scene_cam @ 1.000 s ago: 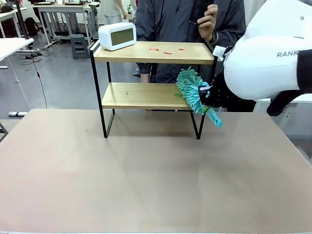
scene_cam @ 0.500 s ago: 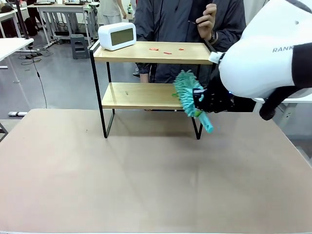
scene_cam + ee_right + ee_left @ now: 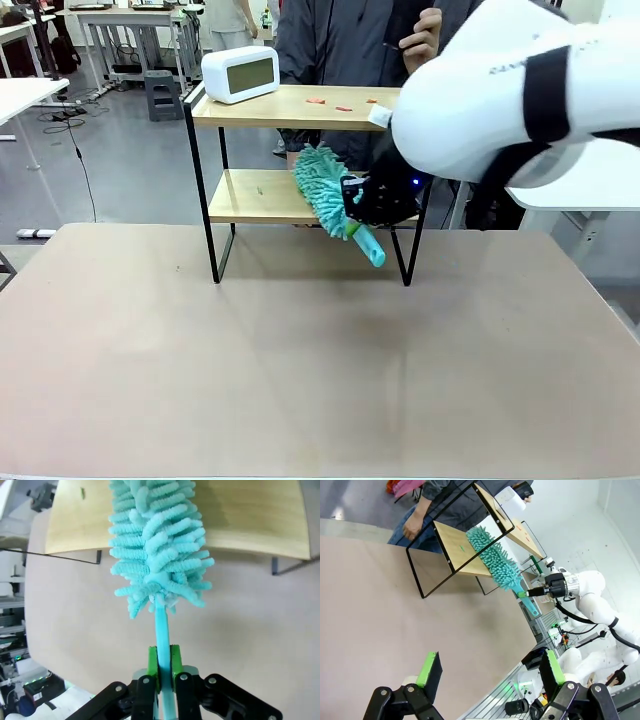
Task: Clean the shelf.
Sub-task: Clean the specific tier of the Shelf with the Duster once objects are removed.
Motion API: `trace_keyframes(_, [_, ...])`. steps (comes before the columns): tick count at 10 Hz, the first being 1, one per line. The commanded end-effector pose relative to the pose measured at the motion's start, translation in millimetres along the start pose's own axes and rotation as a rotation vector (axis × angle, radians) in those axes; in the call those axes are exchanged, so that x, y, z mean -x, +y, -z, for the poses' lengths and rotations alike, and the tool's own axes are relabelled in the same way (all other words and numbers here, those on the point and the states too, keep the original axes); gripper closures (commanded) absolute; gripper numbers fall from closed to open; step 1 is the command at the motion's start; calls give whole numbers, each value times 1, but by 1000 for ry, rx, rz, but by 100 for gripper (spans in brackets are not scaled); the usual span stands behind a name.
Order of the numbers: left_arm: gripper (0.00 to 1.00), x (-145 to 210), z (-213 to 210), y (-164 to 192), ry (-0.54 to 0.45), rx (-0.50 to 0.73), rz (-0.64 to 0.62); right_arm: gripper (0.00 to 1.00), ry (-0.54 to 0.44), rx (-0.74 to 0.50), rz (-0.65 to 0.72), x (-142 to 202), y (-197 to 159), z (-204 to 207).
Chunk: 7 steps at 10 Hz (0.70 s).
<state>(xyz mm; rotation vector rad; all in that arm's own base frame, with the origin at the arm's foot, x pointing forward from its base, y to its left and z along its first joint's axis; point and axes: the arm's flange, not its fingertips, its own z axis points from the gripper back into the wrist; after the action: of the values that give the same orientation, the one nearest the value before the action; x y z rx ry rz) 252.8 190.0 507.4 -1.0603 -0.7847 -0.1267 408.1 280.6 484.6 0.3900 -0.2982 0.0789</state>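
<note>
While scraps [image 3: 343, 107] dot the shelf [image 3: 290, 116], a clock [image 3: 240, 73] stands.

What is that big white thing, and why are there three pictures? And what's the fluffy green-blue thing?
The big white thing is a robot arm. There are two arms, and each ends in a gripper, a hand with two fingers. One picture is taken from between the arms, looking across the brown table at a person. The other two come from small cameras on the robot's wrists. The right gripper is shut on the handle of a fluffy teal duster, whose head reaches over the lower board of the shelf. The left gripper is open and holds nothing. On the top board sit a white clock and small red bits.
</note>
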Motion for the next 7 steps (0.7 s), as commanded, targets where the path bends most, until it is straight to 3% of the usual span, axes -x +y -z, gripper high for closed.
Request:
trace_keyframes(1, [0, -2, 1, -2, -13, 14, 18, 88, 28, -21, -59, -20, 11, 8])
trace_keyframes(6, [0, -2, 1, -2, -13, 14, 18, 88, 140, -80, -218, -31, 33, 19])
trace_keyframes(7, [0, -2, 1, -2, -13, 14, 18, 88, 198, -101, -286, -27, 30, 19])
